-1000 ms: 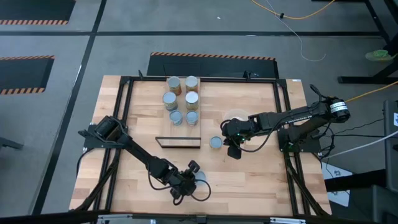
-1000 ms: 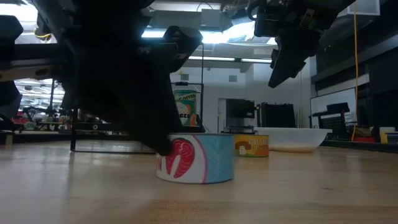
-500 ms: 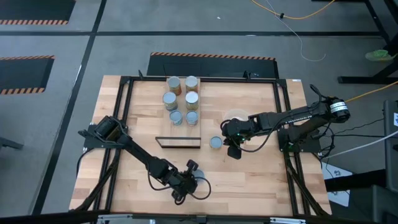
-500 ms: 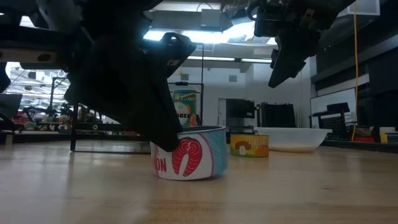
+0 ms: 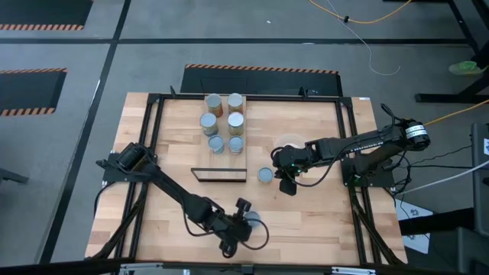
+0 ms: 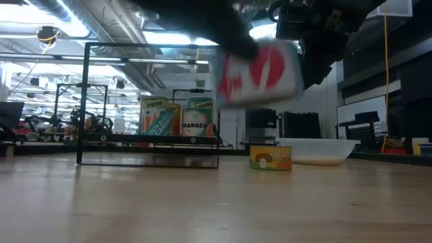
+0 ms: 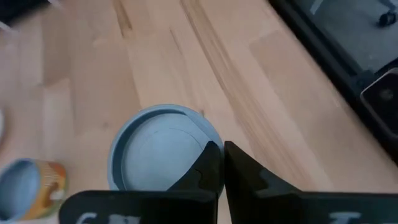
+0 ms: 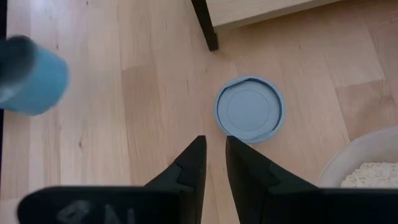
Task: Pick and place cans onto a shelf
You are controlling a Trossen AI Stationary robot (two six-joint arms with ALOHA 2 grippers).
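light: bright, even, ceiling strips glare in low view | blur: lifted can [image 6: 260, 71] motion-smeared

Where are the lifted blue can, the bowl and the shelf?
lifted blue can [image 6: 260, 71], low view, on its label side
bowl [image 6: 317, 152], low view, on its wall
shelf [image 5: 220, 175], high view, on its board

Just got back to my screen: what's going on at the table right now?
The left claw has a short light-blue can lifted clear off the tabletop, near the front edge. The right claw hovers beside a second small can, its fingers close together with nothing between them. That can stands on the table next to the bowl. Six more cans are grouped at the back, beyond the shelf.
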